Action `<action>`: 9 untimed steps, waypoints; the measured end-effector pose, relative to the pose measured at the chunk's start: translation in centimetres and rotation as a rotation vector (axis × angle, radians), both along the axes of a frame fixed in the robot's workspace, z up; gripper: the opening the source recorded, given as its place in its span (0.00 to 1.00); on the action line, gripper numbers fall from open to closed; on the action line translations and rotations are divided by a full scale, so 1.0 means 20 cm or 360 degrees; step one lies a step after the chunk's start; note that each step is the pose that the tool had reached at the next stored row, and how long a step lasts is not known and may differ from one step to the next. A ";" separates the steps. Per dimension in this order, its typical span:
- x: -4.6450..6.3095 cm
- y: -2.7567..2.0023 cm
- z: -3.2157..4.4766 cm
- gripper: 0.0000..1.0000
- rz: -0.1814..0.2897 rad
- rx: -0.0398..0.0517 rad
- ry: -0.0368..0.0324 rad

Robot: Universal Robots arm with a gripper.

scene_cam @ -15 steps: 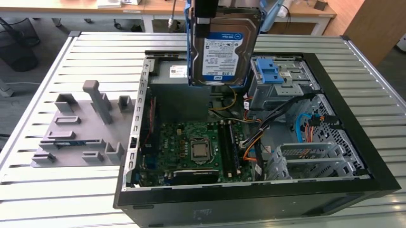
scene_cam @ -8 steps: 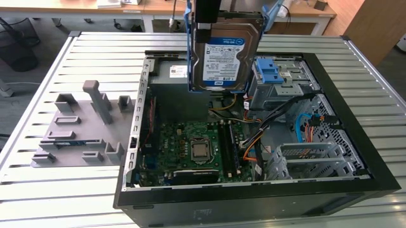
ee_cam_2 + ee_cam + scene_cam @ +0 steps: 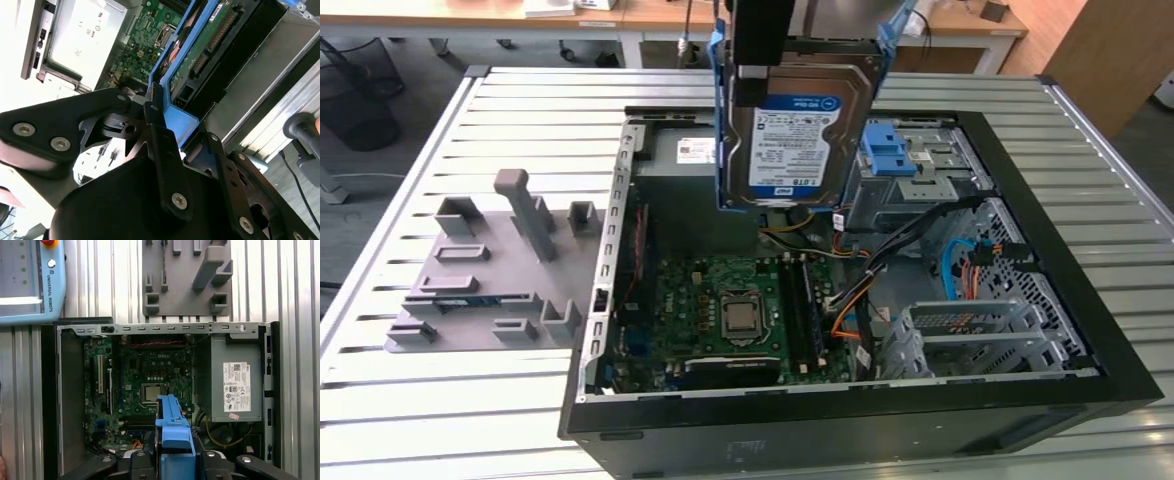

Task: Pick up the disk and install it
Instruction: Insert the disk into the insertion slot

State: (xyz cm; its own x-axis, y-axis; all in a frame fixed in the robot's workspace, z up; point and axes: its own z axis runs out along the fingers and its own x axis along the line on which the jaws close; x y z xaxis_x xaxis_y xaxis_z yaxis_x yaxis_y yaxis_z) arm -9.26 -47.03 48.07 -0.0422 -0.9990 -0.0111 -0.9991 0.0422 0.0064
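Your jaws are pinching the disk (image 3: pixel 794 130) by its blue frame, one finger on each side. The second wrist view shows this best, with the black links closed on the blue plastic (image 3: pixel 175 117). In the exterior view the contact itself is hidden: the arm covers the disk's upper end, and the picture's edge cuts off the rest.

The disk hangs upright from the jaws over the open computer case (image 3: pixel 854 425), touching nothing else that you can see. Its blue-and-white label faces the exterior camera. In the first wrist view you see it edge-on (image 3: pixel 172 422), so its label is hidden. In the second wrist view its green circuit side (image 3: pixel 212 42) runs away from the jaws.

Straight below the jaws lies the motherboard (image 3: pixel 720 300). The grey power supply (image 3: pixel 235 382) sits just to one side of them, and in the exterior view the disk covers part of it. On the other side is the drive cage (image 3: pixel 927 175) with its light-blue latch (image 3: pixel 887 150), partly behind the disk. How near the disk's lower edge comes to the cage is hard to tell.

Well away from the jaws, on the slatted worktop (image 3: pixel 520 100), stands a grey holder block (image 3: pixel 494 270).
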 end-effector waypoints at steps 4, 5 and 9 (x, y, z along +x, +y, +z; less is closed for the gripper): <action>0.03 -0.027 -0.003 0.36 0.0000 0.0000 0.0000; 0.05 -0.032 -0.004 0.36 0.0000 0.0000 0.0000; 0.12 -0.041 -0.006 0.36 0.0000 0.0000 0.0002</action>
